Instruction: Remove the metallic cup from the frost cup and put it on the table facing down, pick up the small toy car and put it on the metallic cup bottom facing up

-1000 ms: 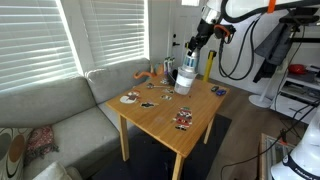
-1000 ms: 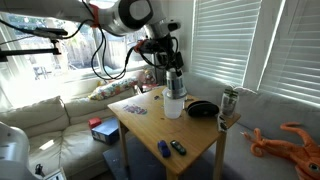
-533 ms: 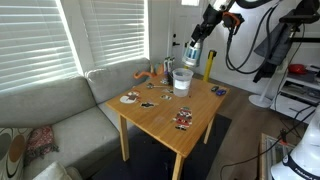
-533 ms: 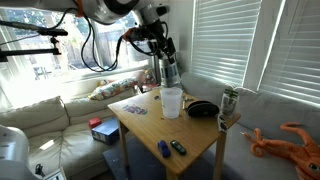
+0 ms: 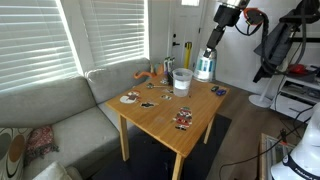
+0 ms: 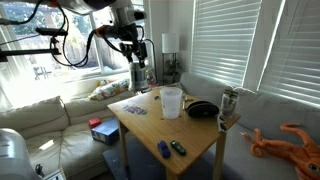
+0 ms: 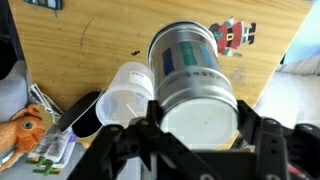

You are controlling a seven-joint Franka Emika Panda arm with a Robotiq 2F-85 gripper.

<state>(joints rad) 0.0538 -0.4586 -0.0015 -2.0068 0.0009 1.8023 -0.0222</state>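
My gripper is shut on the metallic cup and holds it in the air, clear of the table. In an exterior view the gripper and metallic cup hang over the table. The frost cup stands upright and empty on the table, also seen in an exterior view. In the wrist view the metallic cup fills the jaws, with the frost cup below beside it. Two small toy cars lie near a table corner.
A black case and a jar stand by the table's edge. Small flat items lie scattered on the top. A grey sofa flanks the table. An orange plush toy lies on the sofa.
The gripper has lifted the metallic cup up out of the frost cup and carried it sideways, away from the frost cup.
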